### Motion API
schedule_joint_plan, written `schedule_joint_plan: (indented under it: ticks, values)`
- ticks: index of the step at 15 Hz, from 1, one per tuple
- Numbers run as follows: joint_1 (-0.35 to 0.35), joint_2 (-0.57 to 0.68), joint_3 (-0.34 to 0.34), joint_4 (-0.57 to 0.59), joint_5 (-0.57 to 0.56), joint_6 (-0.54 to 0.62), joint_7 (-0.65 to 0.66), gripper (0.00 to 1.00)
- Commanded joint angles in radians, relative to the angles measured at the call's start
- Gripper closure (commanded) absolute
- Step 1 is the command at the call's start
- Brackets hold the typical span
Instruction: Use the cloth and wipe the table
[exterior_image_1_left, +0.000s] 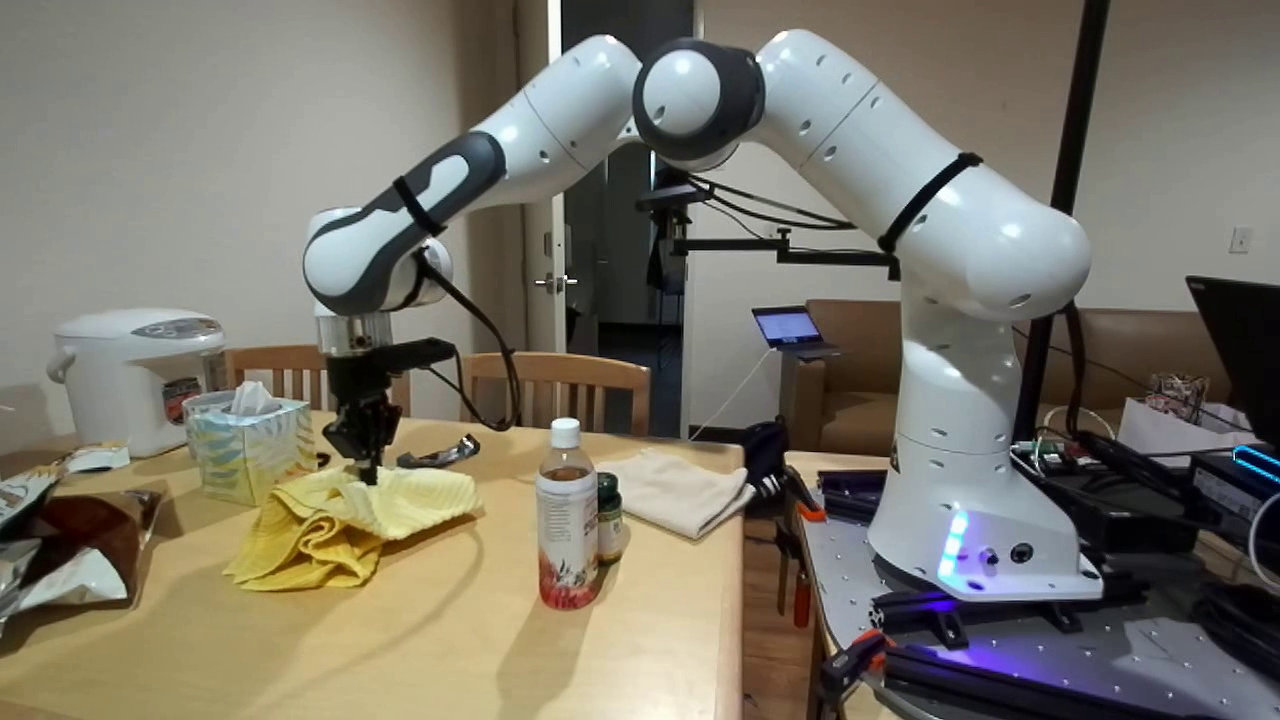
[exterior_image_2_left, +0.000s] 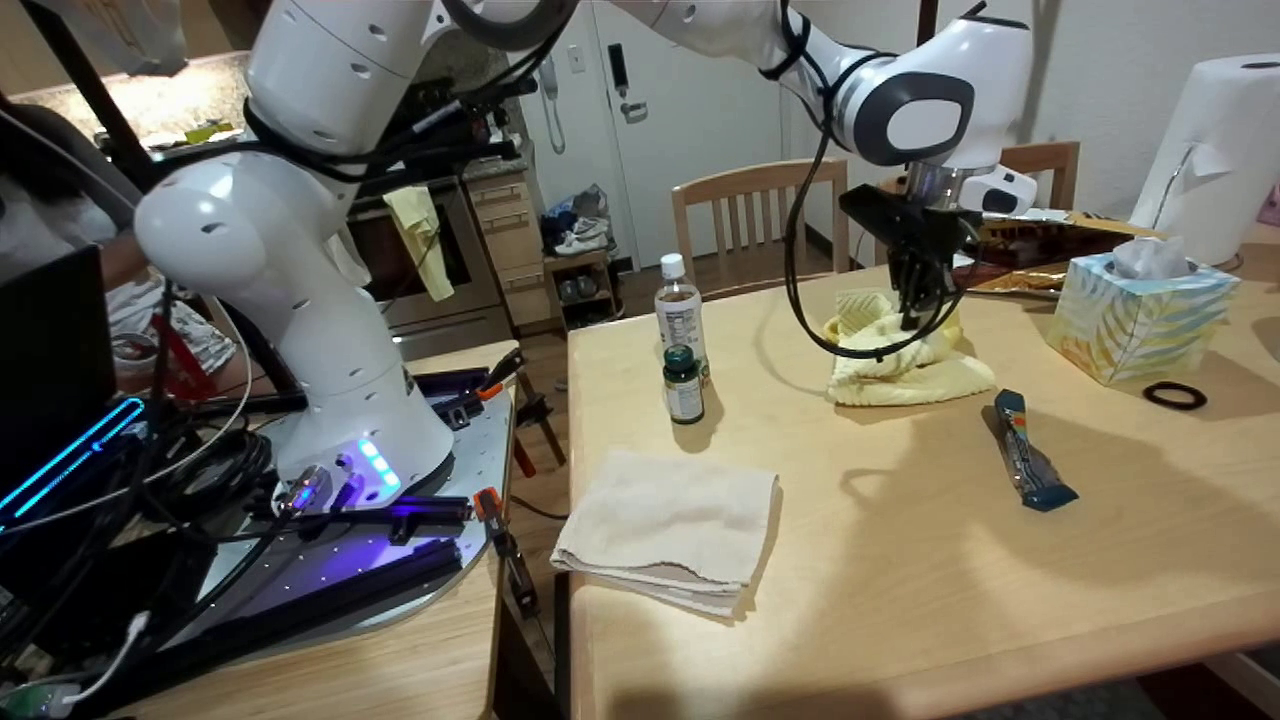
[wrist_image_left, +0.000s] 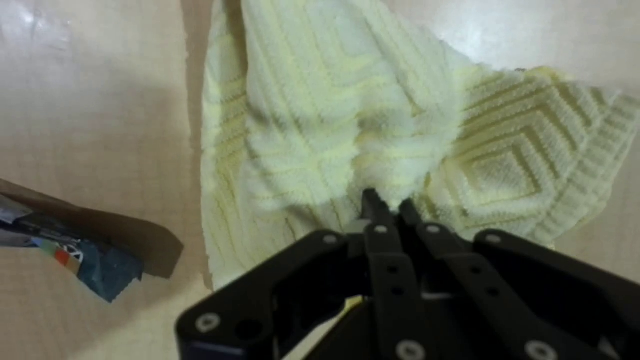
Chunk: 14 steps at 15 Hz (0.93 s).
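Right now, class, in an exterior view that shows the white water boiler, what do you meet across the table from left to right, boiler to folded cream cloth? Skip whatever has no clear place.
Water boiler, tissue box, yellow cloth, drink bottle, small green-capped bottle, folded cream cloth.

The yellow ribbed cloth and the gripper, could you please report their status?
Black two-finger gripper closed on yellow ribbed cloth. Cloth bunched on pale wooden table. Slim blue-ended wrapper beside it, not touching; may obstruct wiping.

Site was a home: wooden chairs (exterior_image_1_left: 560, 371) near the gripper (exterior_image_1_left: 368, 474); oven (exterior_image_2_left: 467, 248), drawers (exterior_image_2_left: 506, 238), sofa (exterior_image_1_left: 865, 350) well apart from it.
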Motion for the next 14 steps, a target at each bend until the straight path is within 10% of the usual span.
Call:
schedule_joint_plan:
  ticks: [1, 13, 14]
  values:
    - [-0.016, 0.045, 0.013, 0.094, -0.017, -0.085, -0.023, 0.97]
    - [-0.030, 0.103, 0.040, 0.196, 0.006, -0.142, -0.062, 0.97]
    - [-0.017, 0.063, 0.050, -0.005, 0.021, 0.022, -0.057, 0.97]
